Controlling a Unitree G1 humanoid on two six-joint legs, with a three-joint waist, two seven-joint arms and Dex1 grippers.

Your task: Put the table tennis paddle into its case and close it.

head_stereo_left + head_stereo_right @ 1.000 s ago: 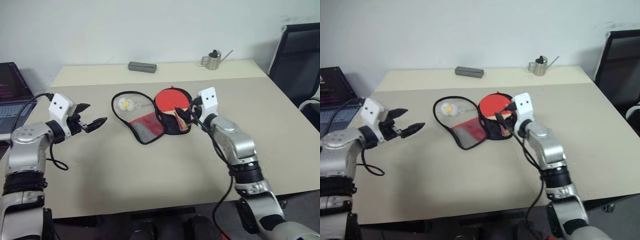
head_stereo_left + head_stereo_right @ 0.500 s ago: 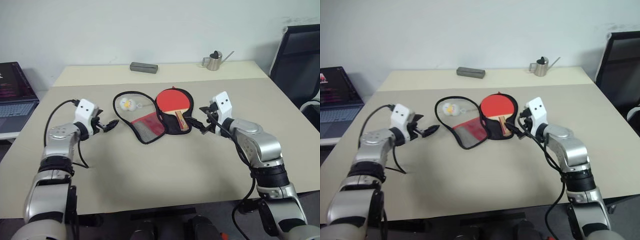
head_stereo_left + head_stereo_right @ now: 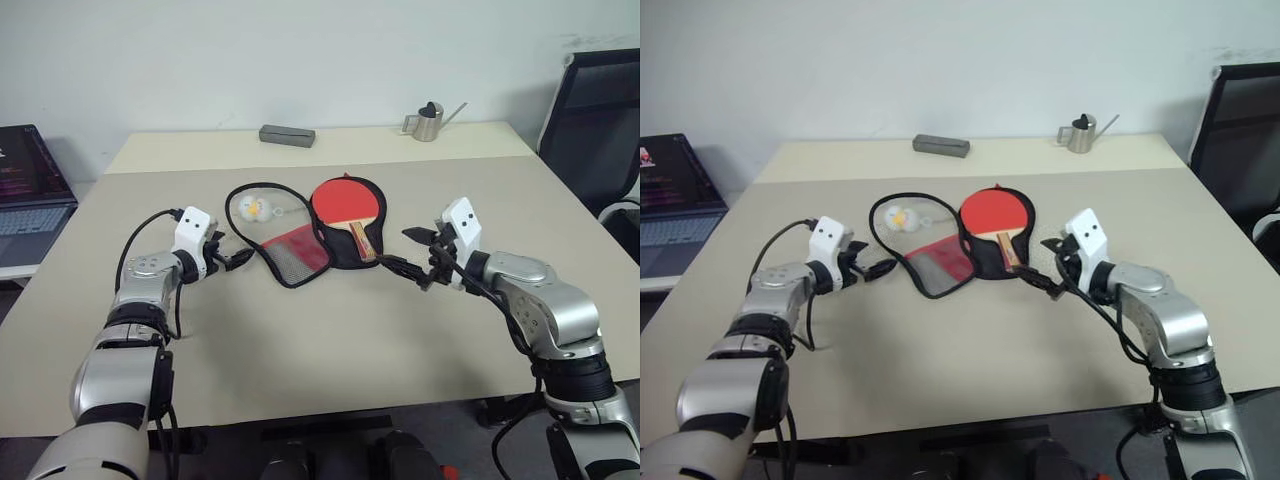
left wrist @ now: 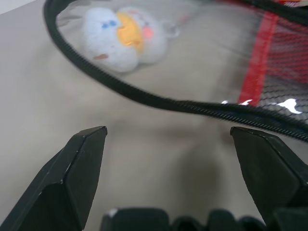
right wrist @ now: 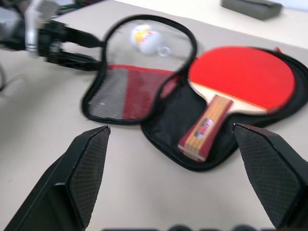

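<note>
The table tennis paddle (image 3: pixel 349 203) lies face up inside the open case (image 3: pixel 335 250), its red blade on the far half and its wooden handle pointing toward the robot. The case rests unzipped near the middle of the table (image 3: pixel 300 350): one half holds the paddle on its black lining, and the other half, with a mesh pocket, is spread flat to the left. A small duck charm (image 3: pixel 251 208) sits within the black loop of that flap's edge.

The left gripper (image 3: pixel 238 259) hovers low over the table just beside the flap's near left edge, fingers spread apart and holding nothing. The right gripper (image 3: pixel 403 250) hangs just right of the paddle's handle, jaws wide and empty, pointing toward the case.

At the table's far edge sit a dark grey box (image 3: pixel 286 134) and a small metal watering can (image 3: pixel 428 120). A laptop (image 3: pixel 28 180) stands off to the left, a black chair (image 3: pixel 600 110) to the right.
</note>
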